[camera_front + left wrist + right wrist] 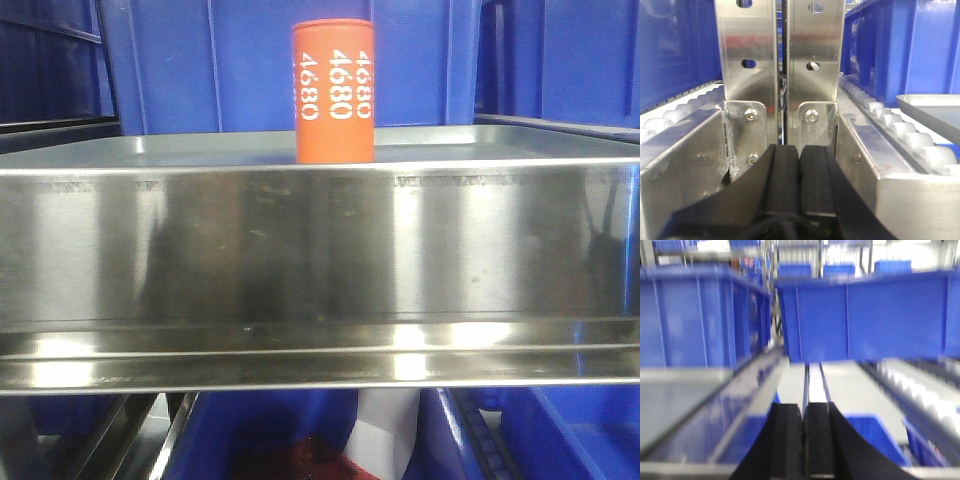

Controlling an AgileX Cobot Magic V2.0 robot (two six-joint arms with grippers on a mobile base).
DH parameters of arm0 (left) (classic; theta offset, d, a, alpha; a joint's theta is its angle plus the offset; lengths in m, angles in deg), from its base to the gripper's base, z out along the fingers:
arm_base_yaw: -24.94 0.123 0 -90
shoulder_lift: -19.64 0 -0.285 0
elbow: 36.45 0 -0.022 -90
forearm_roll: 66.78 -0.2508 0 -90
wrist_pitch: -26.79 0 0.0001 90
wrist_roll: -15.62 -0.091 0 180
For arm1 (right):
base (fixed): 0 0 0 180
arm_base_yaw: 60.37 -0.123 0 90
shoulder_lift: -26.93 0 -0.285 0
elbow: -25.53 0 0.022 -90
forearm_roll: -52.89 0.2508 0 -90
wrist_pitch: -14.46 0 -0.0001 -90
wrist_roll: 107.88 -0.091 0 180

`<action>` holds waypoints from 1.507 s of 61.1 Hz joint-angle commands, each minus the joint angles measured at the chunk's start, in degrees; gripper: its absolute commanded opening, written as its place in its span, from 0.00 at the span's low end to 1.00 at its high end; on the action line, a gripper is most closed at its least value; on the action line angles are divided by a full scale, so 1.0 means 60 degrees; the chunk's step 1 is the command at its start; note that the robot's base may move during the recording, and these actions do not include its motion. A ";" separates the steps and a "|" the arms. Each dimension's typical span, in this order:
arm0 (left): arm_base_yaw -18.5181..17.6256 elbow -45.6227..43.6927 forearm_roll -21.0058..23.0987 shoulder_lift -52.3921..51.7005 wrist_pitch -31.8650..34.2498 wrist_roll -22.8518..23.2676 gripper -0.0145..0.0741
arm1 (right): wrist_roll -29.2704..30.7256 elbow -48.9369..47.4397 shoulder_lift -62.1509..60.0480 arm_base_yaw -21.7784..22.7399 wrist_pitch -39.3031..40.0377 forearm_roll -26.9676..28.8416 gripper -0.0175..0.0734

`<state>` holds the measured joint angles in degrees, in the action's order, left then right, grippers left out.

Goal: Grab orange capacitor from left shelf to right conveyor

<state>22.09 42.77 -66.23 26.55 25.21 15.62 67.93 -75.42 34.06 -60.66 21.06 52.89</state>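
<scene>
Left pincer (800, 150): black pads pressed together with only a hairline seam between them, gripping nothing. It sits at lower centre of the left wrist view, before two upright steel brackets (780, 65); whether it touches them cannot be told.

Right pincer (803, 407): pads likewise closed tight and empty, at lower centre of a blurred right wrist view, with blue bins (865, 315) beyond.

Orange capacitor (334, 90): an upright orange cylinder with "4680" printed in white in repeated columns down its side. It stands at upper centre of the front view, on the tabletop (180, 150) of the left shelf (320, 240), just behind the tall reflective front lip.
</scene>
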 commanded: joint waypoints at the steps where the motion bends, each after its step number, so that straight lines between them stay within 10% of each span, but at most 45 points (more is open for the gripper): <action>1: -0.0021 0.0208 0.0030 -0.0067 0.0810 0.0000 0.02 | -0.0154 -0.0203 -0.0193 0.0015 0.1756 -0.0070 0.26; 12: -0.0021 0.0208 0.0030 -0.0067 0.0810 0.0000 0.02 | -0.2022 -0.1193 -0.0163 -0.0015 0.1955 -0.0787 0.26; 27: -0.0021 0.0208 0.0030 -0.0067 0.0810 0.0000 0.02 | -0.3692 -0.5355 0.1565 -0.0475 -0.0972 -0.3055 0.26; 51: -0.0021 0.0208 0.0030 -0.0067 0.0810 0.0000 0.02 | -0.3754 -0.9574 0.6795 -0.4034 -0.4068 -0.3045 0.26; 69: -0.0021 0.0208 0.0030 -0.0067 0.0810 0.0000 0.02 | -0.3746 -1.0582 0.9692 -0.7033 -0.4358 -0.3084 0.90; 92: -0.0021 0.0208 0.0030 -0.0067 0.0810 0.0000 0.02 | -0.3902 -1.0622 1.1915 -0.7524 -0.4077 -0.2908 0.88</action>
<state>22.09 42.77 -66.23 26.55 25.21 15.62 44.73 -136.71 104.88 -105.80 -8.11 36.00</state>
